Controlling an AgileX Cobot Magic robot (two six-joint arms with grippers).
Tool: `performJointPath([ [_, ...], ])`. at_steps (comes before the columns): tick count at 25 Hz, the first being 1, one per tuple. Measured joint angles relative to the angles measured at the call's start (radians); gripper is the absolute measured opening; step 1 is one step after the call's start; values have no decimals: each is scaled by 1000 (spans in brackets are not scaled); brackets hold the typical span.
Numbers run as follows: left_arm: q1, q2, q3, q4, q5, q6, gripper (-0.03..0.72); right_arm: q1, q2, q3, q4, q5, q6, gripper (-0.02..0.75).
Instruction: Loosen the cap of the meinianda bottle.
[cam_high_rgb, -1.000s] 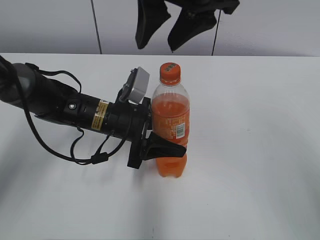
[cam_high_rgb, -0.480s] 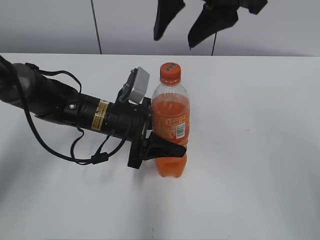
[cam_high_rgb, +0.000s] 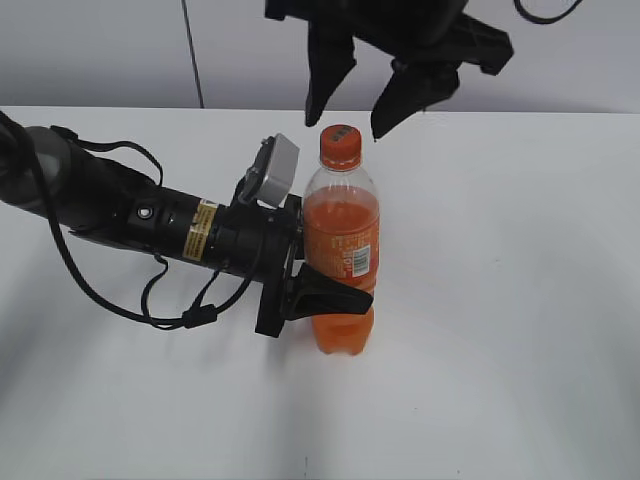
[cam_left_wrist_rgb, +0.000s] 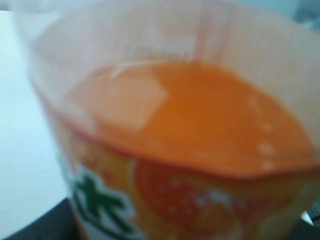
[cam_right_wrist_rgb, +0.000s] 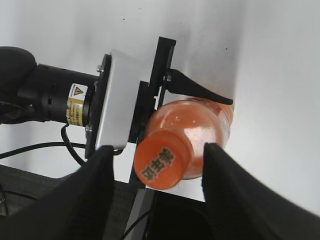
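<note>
Right of the bottle (cam_high_rgb: 341, 262) the counter (cam_high_rgb: 510, 300) lies free; the left tool (cam_high_rgb: 325, 290) blocks its left side, the right tool (cam_high_rgb: 353, 107) straddles above the cap (cam_high_rgb: 340, 146).

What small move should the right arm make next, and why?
Probably lower the right gripper straight down. Its open fingers flank the small orange ribbed cap without touching, while the left gripper clamps the clear plastic orange-drink bottle upright.
</note>
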Motion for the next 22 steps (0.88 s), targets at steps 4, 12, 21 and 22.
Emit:
performJointPath([
  [4,0,0,0,0,0,0,412,0,19,0,20,0,2,421],
  [12,0,0,0,0,0,0,412,0,23,0,21,0,2,421],
  [21,0,0,0,0,0,0,412,0,39,0,29,0,2,382],
  [22,0,0,0,0,0,0,412,0,39,0,29,0,2,372],
])
